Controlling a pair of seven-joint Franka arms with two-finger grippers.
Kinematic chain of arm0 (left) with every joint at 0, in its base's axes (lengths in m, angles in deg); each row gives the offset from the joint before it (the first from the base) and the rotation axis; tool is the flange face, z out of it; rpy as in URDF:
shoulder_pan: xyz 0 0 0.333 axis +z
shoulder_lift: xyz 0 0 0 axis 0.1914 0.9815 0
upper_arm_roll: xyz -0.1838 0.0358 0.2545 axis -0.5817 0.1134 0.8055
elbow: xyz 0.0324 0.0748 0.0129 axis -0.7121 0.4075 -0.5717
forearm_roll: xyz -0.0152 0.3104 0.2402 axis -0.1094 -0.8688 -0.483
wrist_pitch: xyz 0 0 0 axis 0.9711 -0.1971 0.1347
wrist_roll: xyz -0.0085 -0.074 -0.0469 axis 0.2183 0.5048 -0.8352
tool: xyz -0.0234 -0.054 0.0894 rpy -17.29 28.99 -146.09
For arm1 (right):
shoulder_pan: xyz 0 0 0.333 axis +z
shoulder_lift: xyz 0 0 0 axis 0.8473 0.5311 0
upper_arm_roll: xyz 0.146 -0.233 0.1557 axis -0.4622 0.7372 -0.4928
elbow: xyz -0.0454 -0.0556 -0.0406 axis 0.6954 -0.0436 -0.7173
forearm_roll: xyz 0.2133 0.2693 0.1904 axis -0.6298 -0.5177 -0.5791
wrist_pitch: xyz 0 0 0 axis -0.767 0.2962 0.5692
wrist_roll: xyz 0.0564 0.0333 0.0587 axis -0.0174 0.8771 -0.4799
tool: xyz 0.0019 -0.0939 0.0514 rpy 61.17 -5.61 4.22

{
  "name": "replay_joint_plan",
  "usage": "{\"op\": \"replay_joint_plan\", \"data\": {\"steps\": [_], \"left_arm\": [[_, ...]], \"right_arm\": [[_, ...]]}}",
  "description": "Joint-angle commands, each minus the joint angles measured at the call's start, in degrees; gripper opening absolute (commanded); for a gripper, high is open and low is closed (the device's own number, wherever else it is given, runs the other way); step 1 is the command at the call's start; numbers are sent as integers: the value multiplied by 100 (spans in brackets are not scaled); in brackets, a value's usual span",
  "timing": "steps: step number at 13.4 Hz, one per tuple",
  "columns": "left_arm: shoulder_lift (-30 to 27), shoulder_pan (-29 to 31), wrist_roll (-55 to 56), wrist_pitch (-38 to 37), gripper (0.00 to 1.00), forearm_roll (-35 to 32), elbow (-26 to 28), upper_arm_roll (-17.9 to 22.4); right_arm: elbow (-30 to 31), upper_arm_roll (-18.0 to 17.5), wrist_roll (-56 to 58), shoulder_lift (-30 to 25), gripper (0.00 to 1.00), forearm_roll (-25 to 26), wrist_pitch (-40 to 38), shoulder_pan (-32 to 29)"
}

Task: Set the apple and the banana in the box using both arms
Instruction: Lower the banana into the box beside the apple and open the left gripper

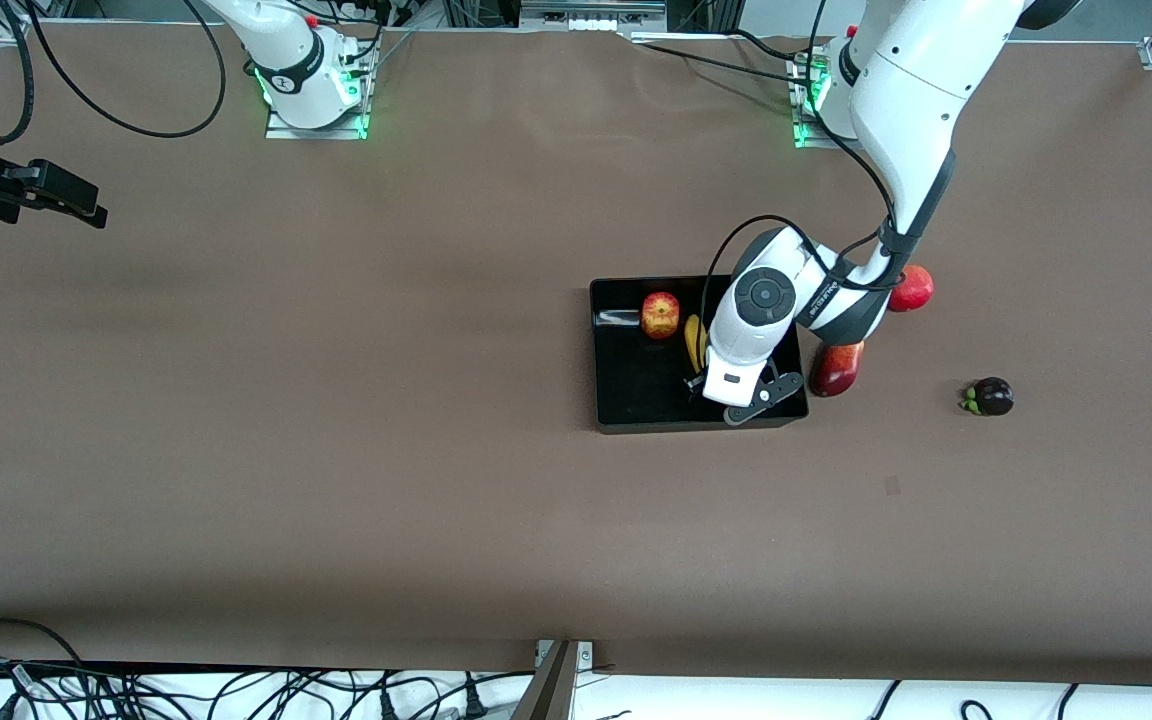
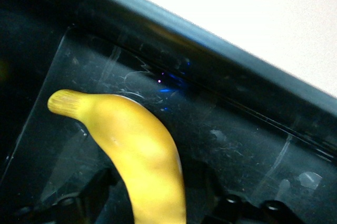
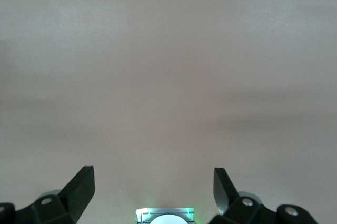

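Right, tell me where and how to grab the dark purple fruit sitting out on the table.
Grip the dark purple fruit around its round middle, coming straight down from above. It sits alone on the table, with open room for the fingers, and its green leafy cap faces sideways, so avoid pinching that.

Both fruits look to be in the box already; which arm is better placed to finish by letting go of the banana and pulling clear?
Left. The left gripper is down in the box at the banana, beside the apple. The right gripper waits open over bare table.
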Motion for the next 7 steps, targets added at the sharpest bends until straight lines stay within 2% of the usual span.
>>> {"op": "replay_joint_plan", "data": {"steps": [1, 5, 7], "left_arm": [[77, 23, 112, -58, 100, -204, -139, -9], [34, 23, 112, -119, 100, -213, -139, -9], [-132, 31, 95, -478, 100, -204, -148, -17]], "right_arm": [[-88, -8, -38, -19, 100, -77, -109, -2], [-88, -8, -20, -19, 100, -77, -109, -2], [-88, -8, -20, -19, 100, -77, -109, -2]]}}
